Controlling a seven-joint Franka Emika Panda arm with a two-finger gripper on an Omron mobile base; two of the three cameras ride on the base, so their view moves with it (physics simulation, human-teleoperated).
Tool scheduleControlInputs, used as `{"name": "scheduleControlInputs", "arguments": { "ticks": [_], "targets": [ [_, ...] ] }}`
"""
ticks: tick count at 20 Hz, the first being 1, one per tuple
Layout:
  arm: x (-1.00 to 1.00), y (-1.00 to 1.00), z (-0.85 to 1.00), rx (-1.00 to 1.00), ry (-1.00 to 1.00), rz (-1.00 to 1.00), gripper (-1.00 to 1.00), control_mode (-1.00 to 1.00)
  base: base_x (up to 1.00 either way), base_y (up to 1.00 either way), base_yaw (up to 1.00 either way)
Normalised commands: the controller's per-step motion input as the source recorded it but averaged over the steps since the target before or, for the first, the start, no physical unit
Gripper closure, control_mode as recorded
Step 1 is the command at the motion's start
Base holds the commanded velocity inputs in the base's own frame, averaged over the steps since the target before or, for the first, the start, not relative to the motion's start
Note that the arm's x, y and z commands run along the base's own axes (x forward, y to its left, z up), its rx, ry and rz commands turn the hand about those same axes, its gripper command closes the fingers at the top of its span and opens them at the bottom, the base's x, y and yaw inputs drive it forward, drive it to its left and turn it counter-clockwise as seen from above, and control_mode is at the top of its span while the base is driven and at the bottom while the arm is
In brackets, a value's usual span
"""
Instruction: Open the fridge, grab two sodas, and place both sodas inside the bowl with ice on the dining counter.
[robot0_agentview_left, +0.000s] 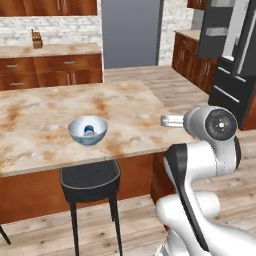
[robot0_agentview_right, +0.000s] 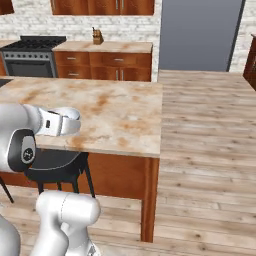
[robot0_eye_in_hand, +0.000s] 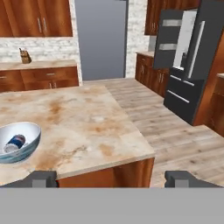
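Note:
The bowl (robot0_agentview_left: 74, 128) (robot0_eye_in_hand: 29, 147) stands on the dining counter (robot0_agentview_left: 130, 107) (robot0_agentview_right: 117, 107) (robot0_eye_in_hand: 87, 120), toward its near edge. One soda (robot0_agentview_left: 90, 130) (robot0_eye_in_hand: 15, 142), dark blue with silver, lies inside the bowl. My gripper (robot0_eye_in_hand: 111, 177) (robot0_agentview_left: 165, 120) (robot0_agentview_right: 76, 120) hovers open and empty over the counter's near edge, to the right of the bowl. The fridge (robot0_agentview_left: 232, 75) (robot0_eye_in_hand: 189, 74) is off to the right across the wooden floor, with an upper door swung open.
A black stool (robot0_agentview_left: 90, 182) (robot0_agentview_right: 52, 167) is tucked under the counter's near side. Wall counters with drawers carry a knife block (robot0_agentview_left: 36, 39) (robot0_agentview_right: 97, 36) (robot0_eye_in_hand: 25, 56). A stove (robot0_agentview_right: 30, 52) sits at the far left. Wood floor stretches right of the counter.

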Motion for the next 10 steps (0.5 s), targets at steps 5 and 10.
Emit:
{"name": "scheduleControlInputs", "arguments": {
  "ticks": [5, 10],
  "targets": [
    [0.00, 0.00, 0.00, 0.00, 0.00, 0.00, -1.00, 1.00, -0.20, -1.00, -0.01],
    [0.00, 0.00, 0.00, 0.00, 0.00, 0.00, -1.00, 1.00, 0.36, -0.99, -0.03]
  ]
}}
